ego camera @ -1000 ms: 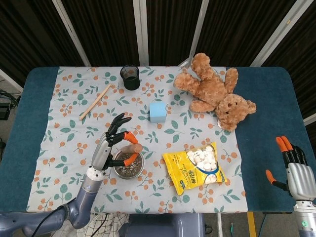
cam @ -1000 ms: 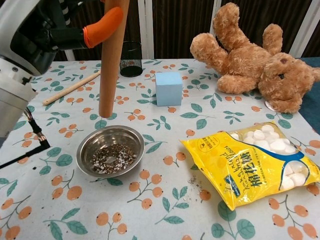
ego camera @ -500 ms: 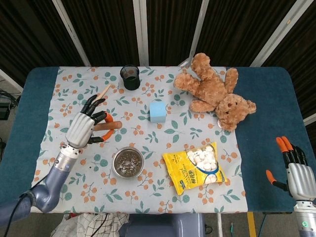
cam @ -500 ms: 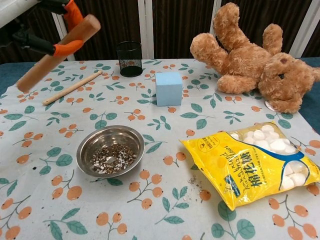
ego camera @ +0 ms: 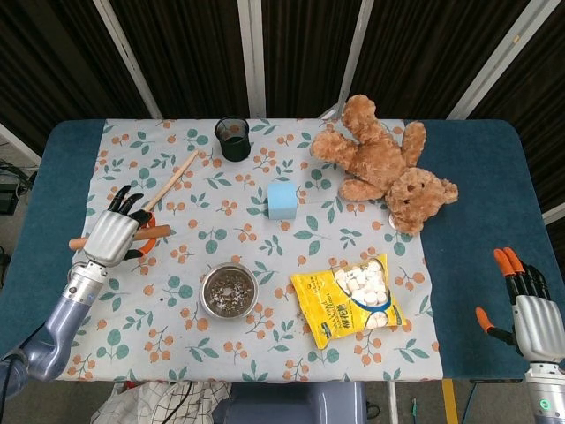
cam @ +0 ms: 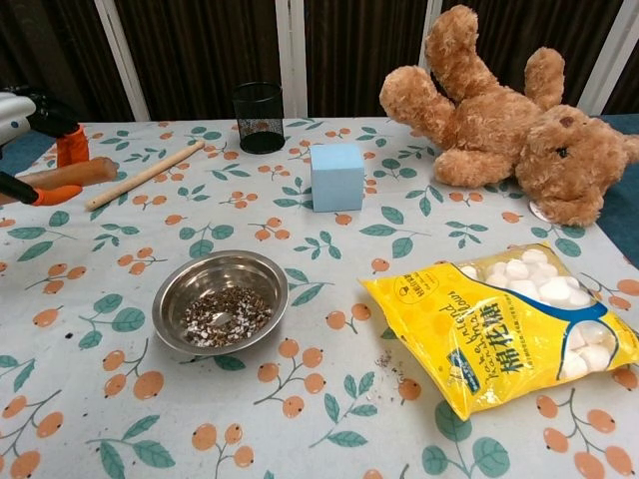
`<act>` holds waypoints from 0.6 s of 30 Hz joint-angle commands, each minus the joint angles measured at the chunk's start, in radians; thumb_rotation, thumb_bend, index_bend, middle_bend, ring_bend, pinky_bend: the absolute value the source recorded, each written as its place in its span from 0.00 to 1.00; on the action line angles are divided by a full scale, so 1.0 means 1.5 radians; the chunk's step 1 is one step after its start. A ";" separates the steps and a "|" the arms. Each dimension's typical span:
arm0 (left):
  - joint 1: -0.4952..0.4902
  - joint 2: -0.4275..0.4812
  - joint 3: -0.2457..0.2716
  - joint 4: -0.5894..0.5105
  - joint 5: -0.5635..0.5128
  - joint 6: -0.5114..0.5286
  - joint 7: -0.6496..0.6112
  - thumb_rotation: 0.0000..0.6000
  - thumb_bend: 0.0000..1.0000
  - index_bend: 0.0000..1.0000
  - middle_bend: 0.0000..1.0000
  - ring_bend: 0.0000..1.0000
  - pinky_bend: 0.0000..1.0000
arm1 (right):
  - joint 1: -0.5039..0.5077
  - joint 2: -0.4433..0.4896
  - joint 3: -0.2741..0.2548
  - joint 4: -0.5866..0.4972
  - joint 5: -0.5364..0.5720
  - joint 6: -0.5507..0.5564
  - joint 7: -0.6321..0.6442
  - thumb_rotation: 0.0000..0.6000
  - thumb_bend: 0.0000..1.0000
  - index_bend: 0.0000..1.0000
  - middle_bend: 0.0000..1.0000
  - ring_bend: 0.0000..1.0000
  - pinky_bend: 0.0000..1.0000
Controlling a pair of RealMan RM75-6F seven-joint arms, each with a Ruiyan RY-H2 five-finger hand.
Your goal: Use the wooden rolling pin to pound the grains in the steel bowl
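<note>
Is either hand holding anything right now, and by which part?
The left hand grips the wooden rolling pin around its middle; the right hand holds nothing.

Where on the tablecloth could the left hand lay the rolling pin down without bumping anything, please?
Bare cloth lies left of the steel bowl, beneath the left hand holding the rolling pin. It is crowded further up by the thin stick, and right of the bowl by the marshmallow bag.

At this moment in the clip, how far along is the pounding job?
Done, by the look of it: the grains in the steel bowl lie in broken bits. In hand: the left hand holds the wooden rolling pin nearly level, low over the cloth well left of the bowl. Left: releasing the pin. The right hand hangs open over the table's right end.
</note>
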 commanded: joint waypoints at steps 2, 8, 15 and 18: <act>0.004 -0.017 0.007 0.019 -0.003 -0.005 -0.010 1.00 0.75 0.58 0.63 0.15 0.02 | -0.003 -0.003 -0.003 0.003 -0.003 0.003 0.001 1.00 0.36 0.00 0.00 0.00 0.00; 0.001 -0.041 0.013 0.034 -0.005 -0.017 -0.001 1.00 0.62 0.53 0.54 0.14 0.02 | -0.010 -0.007 -0.008 0.011 -0.009 0.011 0.007 1.00 0.36 0.00 0.00 0.00 0.00; 0.009 -0.039 0.007 -0.002 -0.042 -0.048 0.047 1.00 0.36 0.33 0.32 0.08 0.00 | -0.010 -0.006 -0.008 0.015 -0.012 0.012 0.012 1.00 0.36 0.00 0.00 0.00 0.00; 0.015 -0.033 -0.003 -0.025 -0.062 -0.050 0.056 1.00 0.31 0.24 0.23 0.04 0.00 | -0.007 -0.003 -0.004 0.011 -0.011 0.009 0.010 1.00 0.36 0.00 0.00 0.00 0.00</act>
